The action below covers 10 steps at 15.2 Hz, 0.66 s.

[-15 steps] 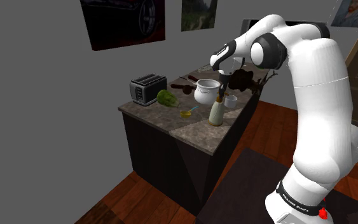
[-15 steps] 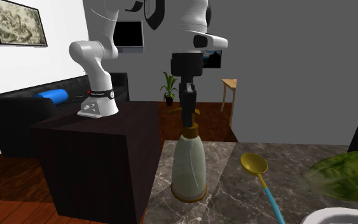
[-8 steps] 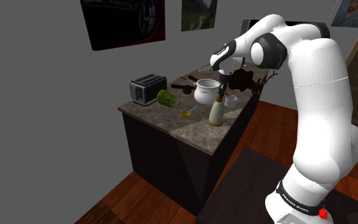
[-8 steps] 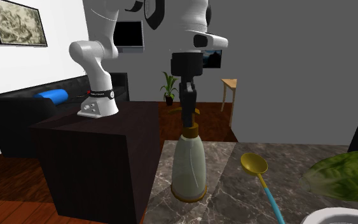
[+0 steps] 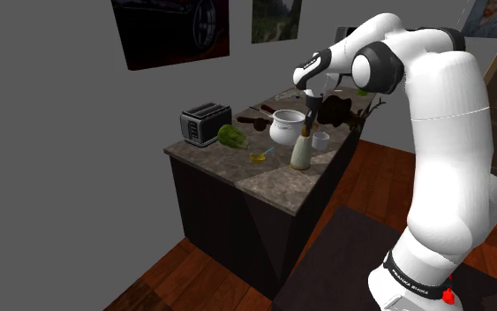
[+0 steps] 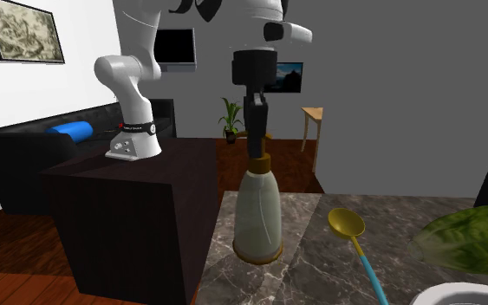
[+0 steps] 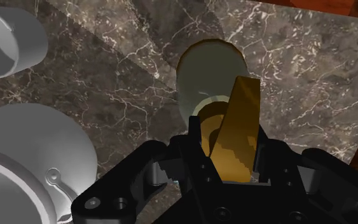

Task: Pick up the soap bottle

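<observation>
the soap bottle (image 5: 300, 156) hung in the claw (image 5: 308, 125) near the table's (image 5: 282, 190) stand-side edge, a spoon (image 5: 260, 157) just beside it; lettuce (image 5: 231, 135) and toaster (image 5: 204, 124) lay toward the opposite edge, pot (image 5: 286, 126) and cup (image 5: 320, 140) behind the bottle.

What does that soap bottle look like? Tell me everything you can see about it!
The creamy, pear-shaped soap bottle has a wide rounded body, a brownish-gold ring round its base and a gold pump top. It is upright. The black two-finger gripper is shut on its pump from above. It is over the dark marbled counter, near the edge, with a gold-bowled, blue-handled spoon beside it, not touching. Whether its base rests on the counter is hard to tell.
</observation>
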Tool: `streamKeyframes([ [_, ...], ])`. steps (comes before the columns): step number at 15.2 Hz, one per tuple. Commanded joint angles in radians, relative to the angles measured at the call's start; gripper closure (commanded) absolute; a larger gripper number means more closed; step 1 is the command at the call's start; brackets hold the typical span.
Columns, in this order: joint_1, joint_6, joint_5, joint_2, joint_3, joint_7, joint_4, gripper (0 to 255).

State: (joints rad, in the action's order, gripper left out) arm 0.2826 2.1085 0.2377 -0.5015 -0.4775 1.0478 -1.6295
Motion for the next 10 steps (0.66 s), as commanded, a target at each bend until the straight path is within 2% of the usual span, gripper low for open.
streamKeyframes([
  [1, -0.003, -0.023, -0.006, 0.010, -0.003, -0.005, 0.014, 255],
  [10, -0.006, -0.103, -0.026, 0.043, -0.014, -0.017, 0.065, 255],
])
